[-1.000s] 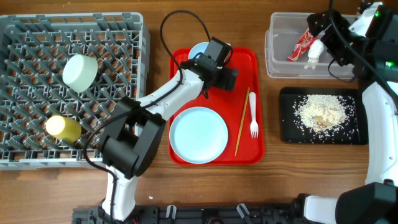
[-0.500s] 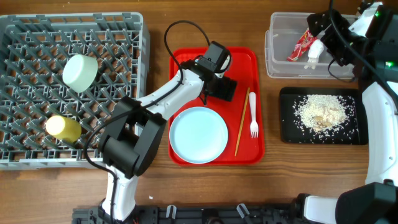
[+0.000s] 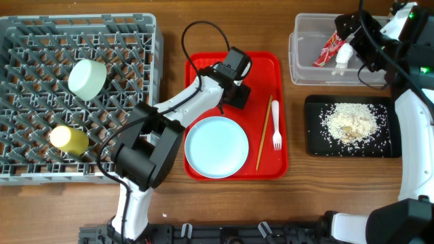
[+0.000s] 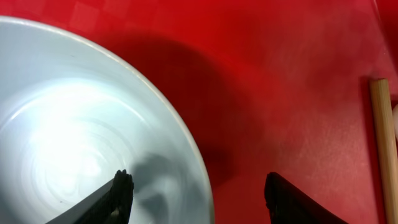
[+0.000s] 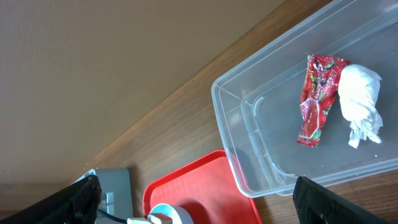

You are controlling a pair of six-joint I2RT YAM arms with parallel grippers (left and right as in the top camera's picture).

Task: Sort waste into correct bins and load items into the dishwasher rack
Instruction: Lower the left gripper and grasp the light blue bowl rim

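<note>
Left wrist view: the open left gripper (image 4: 198, 182) sits over the rim of the round light blue bowl (image 4: 81, 124) (top edge of the red tray (image 4: 280, 74)); pinch softly, lift straight.

The dishwasher rack (image 3: 122, 81) sits at the left end of the counter (image 3: 305, 203). In it lie a first bowl (image 3: 87, 78), towards the far side, and a cup (image 3: 68, 139) nearer the front edge. Just right of the rack is the serving tray (image 3: 268, 64). On it, the plate (image 3: 217, 147) lies at the front left. The second bowl (image 4: 74, 143) sits behind the plate, and the chopstick (image 3: 264, 132) and fork (image 3: 277, 125) lie side by side along the right. The left pincer (image 4: 199, 186) straddles that bowl's rim, possibly without touching. Further right, the tub (image 3: 302, 68) holds the wrapper (image 3: 329, 49) with the napkin (image 3: 342, 57) beside it. In front of the tub, the shallow tray (image 3: 315, 146) carries the rice scraps (image 3: 352, 122).
</note>
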